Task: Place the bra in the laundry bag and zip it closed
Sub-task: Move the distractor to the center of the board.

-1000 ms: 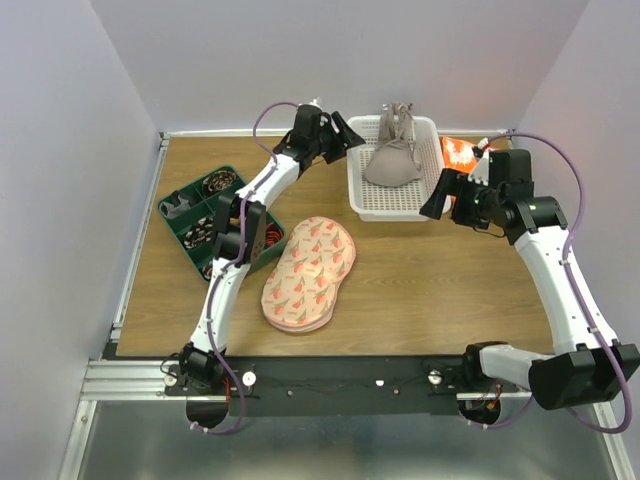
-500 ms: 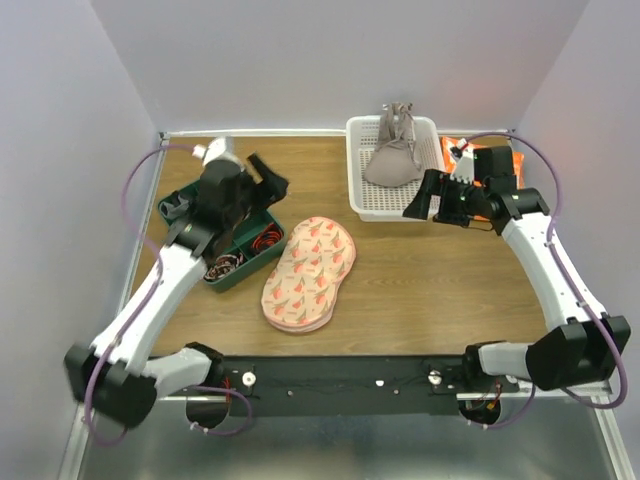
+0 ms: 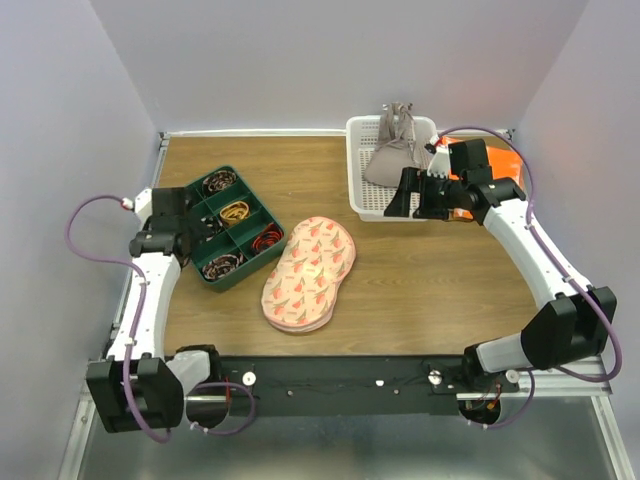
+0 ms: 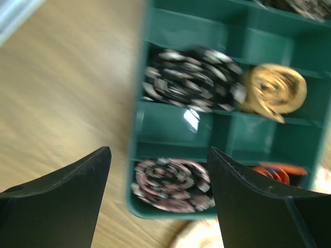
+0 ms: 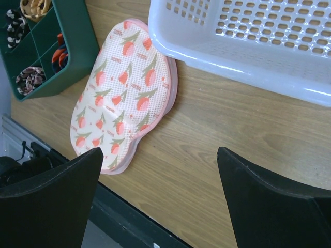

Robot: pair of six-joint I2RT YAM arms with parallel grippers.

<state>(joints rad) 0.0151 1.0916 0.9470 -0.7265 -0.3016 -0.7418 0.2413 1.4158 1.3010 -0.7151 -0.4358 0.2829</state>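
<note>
The taupe bra (image 3: 393, 160) lies heaped in the white perforated basket (image 3: 354, 185) at the back right. The pink flower-print laundry bag (image 3: 310, 272) lies shut on the table's middle; it also shows in the right wrist view (image 5: 124, 98). My right gripper (image 3: 412, 205) is open and empty, hovering at the basket's front edge, right of the bag (image 5: 159, 152). My left gripper (image 3: 200, 222) is open and empty, over the left side of the green tray (image 4: 158, 152). That view is blurred.
A green compartment tray (image 3: 243, 280) with coiled bands stands left of the bag, also in the left wrist view (image 4: 139, 129) and the right wrist view (image 5: 77, 57). An orange-and-white cloth (image 3: 505, 160) lies right of the basket (image 5: 232, 46). Walls close in on three sides.
My left arm has swung from the back centre beside the basket out to the far left, over the green tray. My right gripper has moved left and back along the basket's front.
</note>
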